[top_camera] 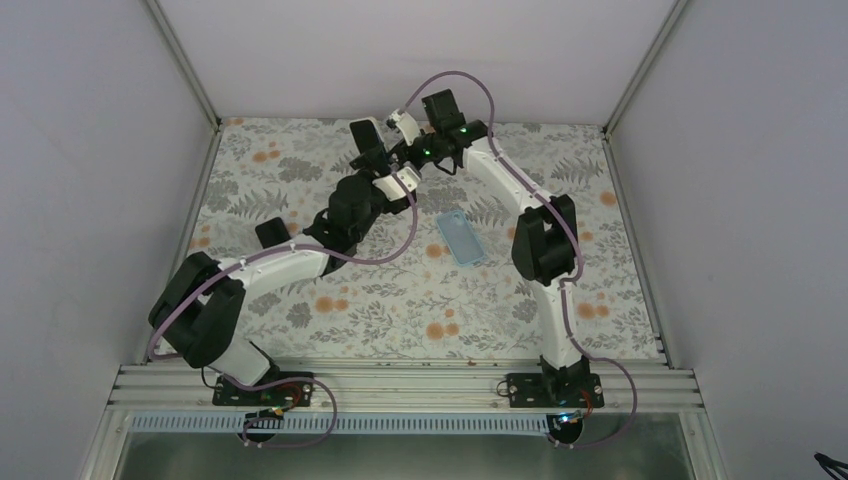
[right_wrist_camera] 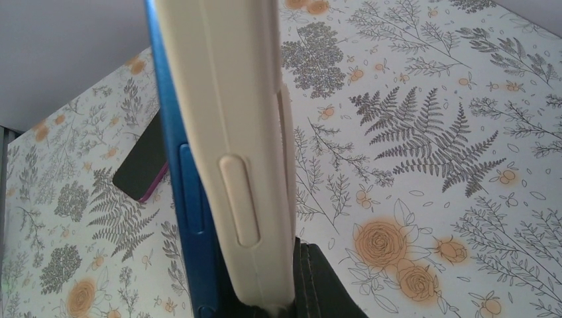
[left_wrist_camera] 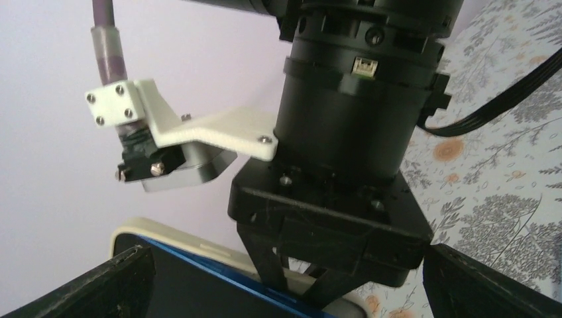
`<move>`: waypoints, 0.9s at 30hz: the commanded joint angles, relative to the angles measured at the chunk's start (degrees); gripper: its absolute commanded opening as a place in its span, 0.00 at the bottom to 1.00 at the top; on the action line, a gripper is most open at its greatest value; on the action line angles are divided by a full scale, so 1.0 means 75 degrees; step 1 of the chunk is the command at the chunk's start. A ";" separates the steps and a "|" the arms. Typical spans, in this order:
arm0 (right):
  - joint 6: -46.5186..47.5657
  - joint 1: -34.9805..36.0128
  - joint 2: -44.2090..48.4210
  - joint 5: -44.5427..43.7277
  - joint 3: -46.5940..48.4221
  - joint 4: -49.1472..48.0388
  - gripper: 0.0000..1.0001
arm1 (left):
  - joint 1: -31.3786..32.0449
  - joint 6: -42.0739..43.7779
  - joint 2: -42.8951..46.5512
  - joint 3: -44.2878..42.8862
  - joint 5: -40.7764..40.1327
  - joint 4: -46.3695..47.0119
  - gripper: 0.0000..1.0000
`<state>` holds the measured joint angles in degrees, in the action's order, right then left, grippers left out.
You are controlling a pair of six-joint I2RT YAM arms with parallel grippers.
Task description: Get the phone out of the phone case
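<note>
**Desk:** Take me across, starting left of the light-blue cover (top_camera: 460,238).

**Me:** The cover lies flat on the floral cloth (top_camera: 400,310). Well to its left I see a dark flat slab (top_camera: 272,232), also lying on the cloth. Nearer the cover, up and to the left of it, the left gripper (left_wrist_camera: 286,278) is raised, and its fingers are spread wide with nothing clamped.

**Desk:** And the phone?

**Me:** It's off the cloth, beyond the cover. The blue phone (right_wrist_camera: 173,132) sits partly out of the cream case (right_wrist_camera: 232,99), and its dark screen shows as well as its edge along one side. On my left wrist view one end of the case lies low between the spread fingers. I can't tell whether either finger touches it.

**Desk:** Right side?

**Me:** The right gripper (right_wrist_camera: 265,298), also beyond the cover, is clamped tight across the cream case and holds it edge-on to its own camera.
</note>
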<state>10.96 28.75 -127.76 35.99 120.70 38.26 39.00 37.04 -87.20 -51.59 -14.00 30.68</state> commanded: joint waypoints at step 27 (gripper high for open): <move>-0.0628 0.0247 0.0576 -0.0166 0.0307 -0.0621 0.04 | -0.0560 -0.0118 -0.0421 0.1048 -0.0854 0.2073 0.95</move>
<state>7.16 29.45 -126.80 33.76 120.18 36.95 34.92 38.30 -89.10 -43.11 -21.04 45.30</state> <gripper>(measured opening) 0.066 0.953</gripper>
